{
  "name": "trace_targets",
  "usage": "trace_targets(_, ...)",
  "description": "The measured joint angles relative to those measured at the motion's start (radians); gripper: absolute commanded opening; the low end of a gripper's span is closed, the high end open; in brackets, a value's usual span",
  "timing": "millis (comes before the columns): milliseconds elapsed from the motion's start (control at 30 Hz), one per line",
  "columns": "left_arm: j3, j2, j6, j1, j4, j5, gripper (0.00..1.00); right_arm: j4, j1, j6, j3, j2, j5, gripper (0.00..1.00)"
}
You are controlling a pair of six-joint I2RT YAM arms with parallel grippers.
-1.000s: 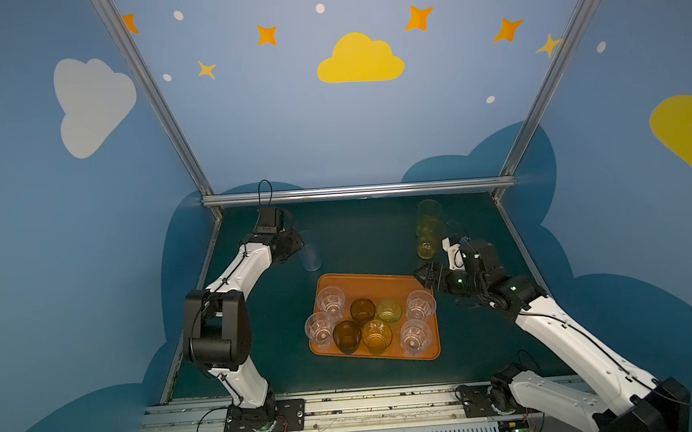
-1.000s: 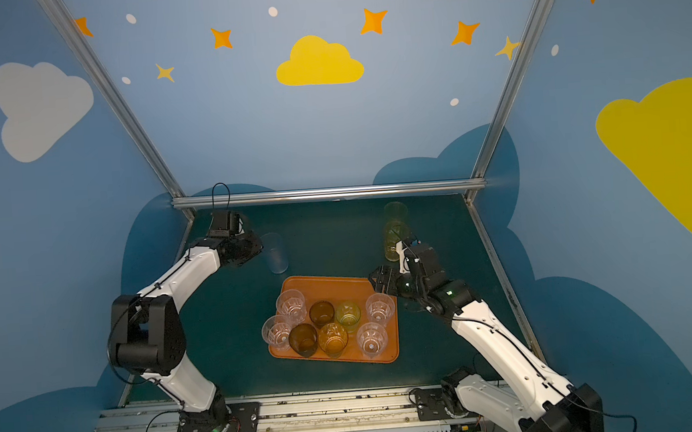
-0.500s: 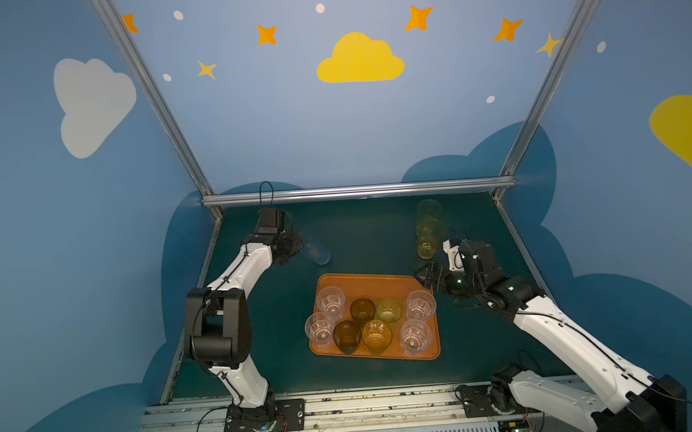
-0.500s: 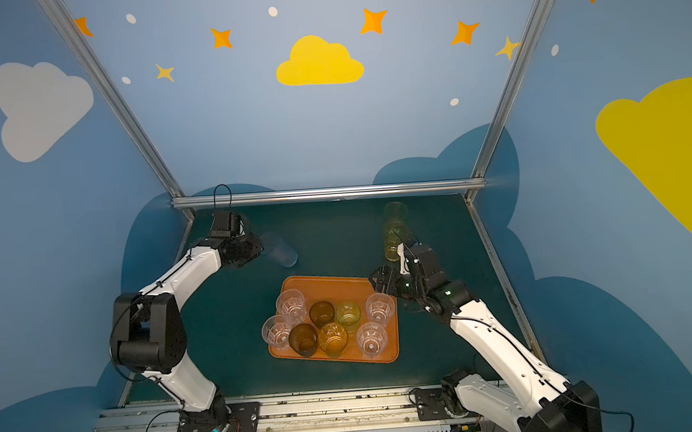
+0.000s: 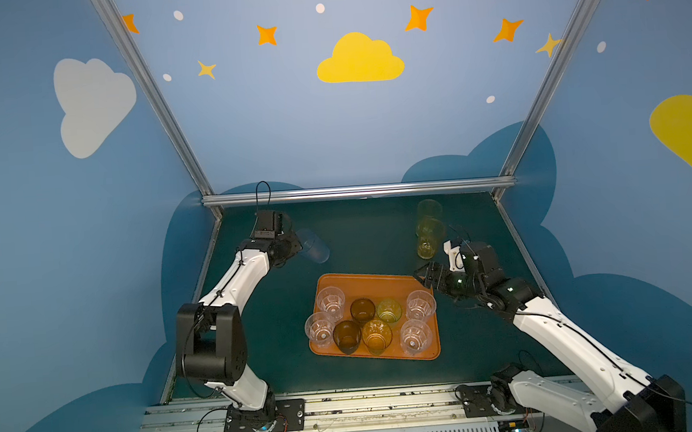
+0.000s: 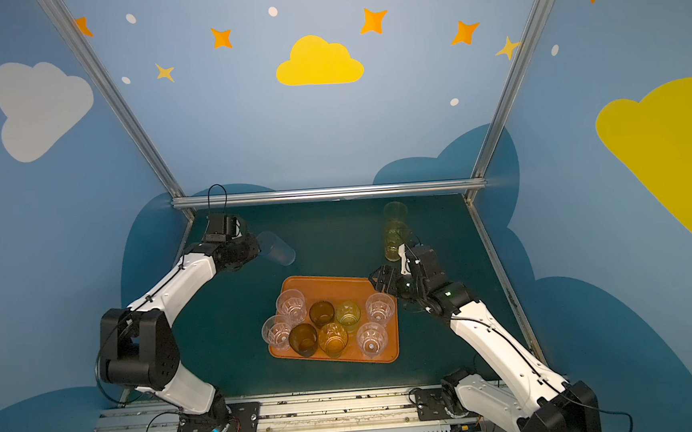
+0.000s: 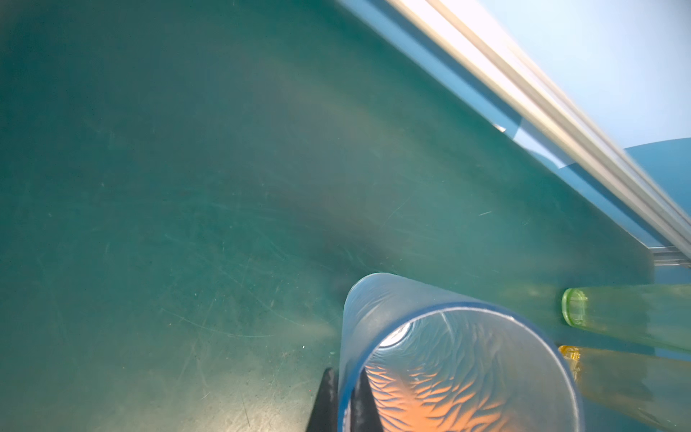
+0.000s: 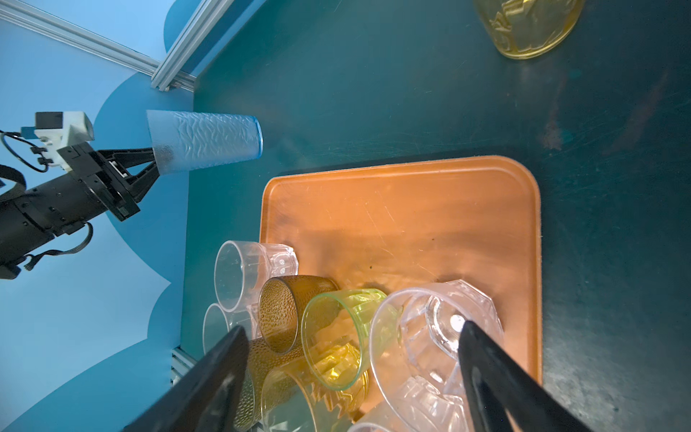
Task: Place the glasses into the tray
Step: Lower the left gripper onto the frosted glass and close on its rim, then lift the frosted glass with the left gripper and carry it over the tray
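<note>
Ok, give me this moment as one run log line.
left gripper: shut on frosted tumbler, tilted | right gripper: open, empty, by tray corner | tray: eight tumblers | table: two tall yellow tumblers

Left wrist view: the frame edge crops the frosted tumbler (image 7: 448,355), and I see both dark fingertips (image 7: 327,400) of the left end effector (image 5: 296,245). The tall yellow tumblers (image 7: 628,314) appear blurred and cropped. Right wrist view: the frame crops the right end effector (image 8: 351,327) and the nearest clear tumblers (image 8: 430,374).
</note>
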State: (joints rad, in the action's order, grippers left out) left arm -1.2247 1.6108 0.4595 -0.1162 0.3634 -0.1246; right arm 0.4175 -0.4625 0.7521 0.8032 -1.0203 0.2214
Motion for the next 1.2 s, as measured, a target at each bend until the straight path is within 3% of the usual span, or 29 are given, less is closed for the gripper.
trace_targets(667,0.079,-0.140,0.001,-0.070,-0.005,0.060,0.04,-0.061,0.010,0.014,-0.002,-0.001,0.078,0.87)
trace_targets(1200,0.100,-0.218,0.010,-0.176,0.005,0.063,0.04,-0.080,0.014,0.027,-0.005,-0.001,0.093,0.87)
